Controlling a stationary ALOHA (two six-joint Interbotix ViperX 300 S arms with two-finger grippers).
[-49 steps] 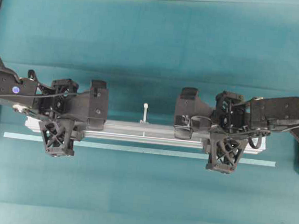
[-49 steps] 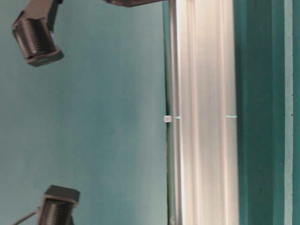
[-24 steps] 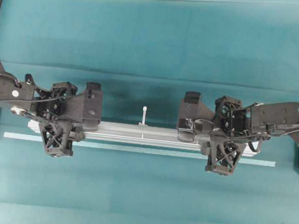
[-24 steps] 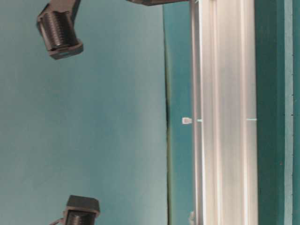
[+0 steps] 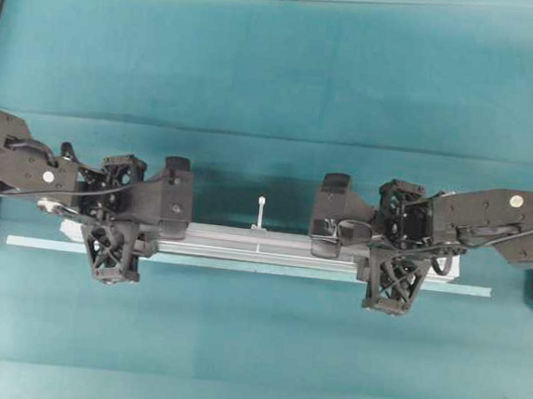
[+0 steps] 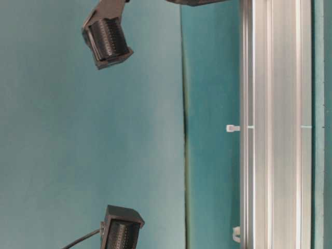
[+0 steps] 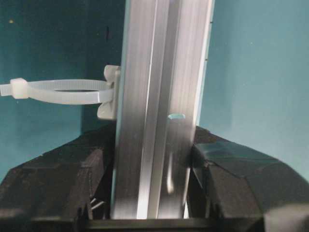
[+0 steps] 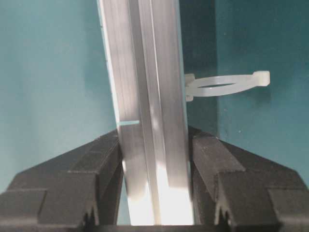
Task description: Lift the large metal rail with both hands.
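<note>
The overhead view looks straight down on the whole teal table (image 5: 278, 70), the table-level view sits close and turned on its side, and each wrist view peers along its own fingers, all four sharing the large metal rail (image 5: 263, 244) (image 6: 275, 124) (image 7: 159, 96) (image 8: 145, 96).

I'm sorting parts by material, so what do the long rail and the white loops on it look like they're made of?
The rail looks like brushed aluminium: silver-grey, lengthwise grooves, soft streaked reflections. The white loops look like translucent nylon cable ties, thin and bent into rings, though the exact plastic can't be told.
</note>
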